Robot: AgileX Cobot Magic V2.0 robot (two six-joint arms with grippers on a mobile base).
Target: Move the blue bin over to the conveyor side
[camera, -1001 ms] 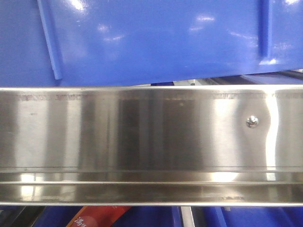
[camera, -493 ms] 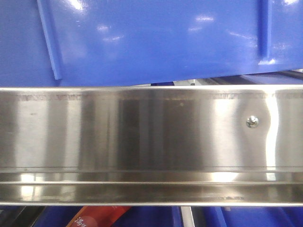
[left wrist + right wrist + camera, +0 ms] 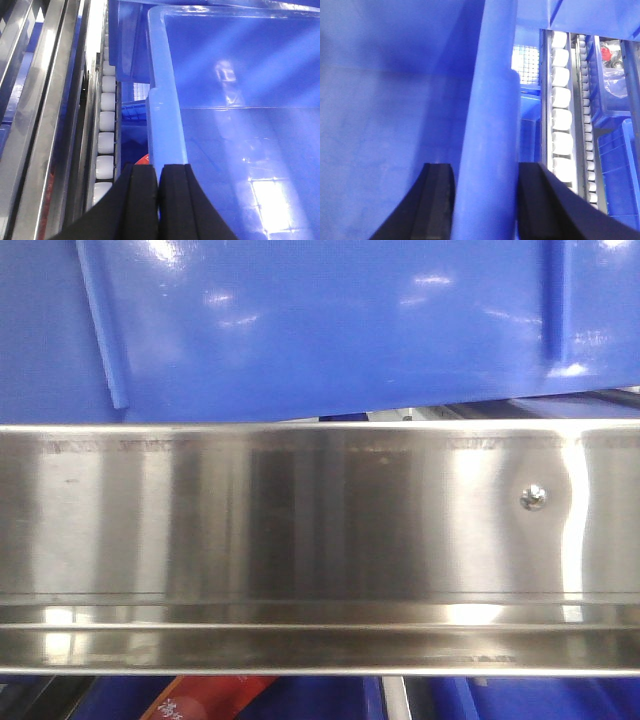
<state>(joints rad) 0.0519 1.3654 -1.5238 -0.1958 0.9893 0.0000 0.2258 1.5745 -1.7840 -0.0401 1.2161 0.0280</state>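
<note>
Right wrist: right gripper [image 3: 485, 170] clamps blue bin [image 3: 395, 100] rim — left gripper [image 3: 158, 172] fingers together, hold unclear — bin may snag steel rail [image 3: 320, 520].

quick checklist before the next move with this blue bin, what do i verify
1. Right gripper on the blue bin: ok. Its fingers straddle the rim, which fills the gap.
2. Left gripper hold: not ok. The jaws are shut together with the rim beyond the tips, and nothing is seen between them.
3. Bin above the steel rail: ok on the right, where a gap shows. Cannot tell on the left.
4. White rollers beside the bin: ok, nothing lies on those in view.
5. Conveyor belt as target: cannot tell, it appears in no view.
</note>
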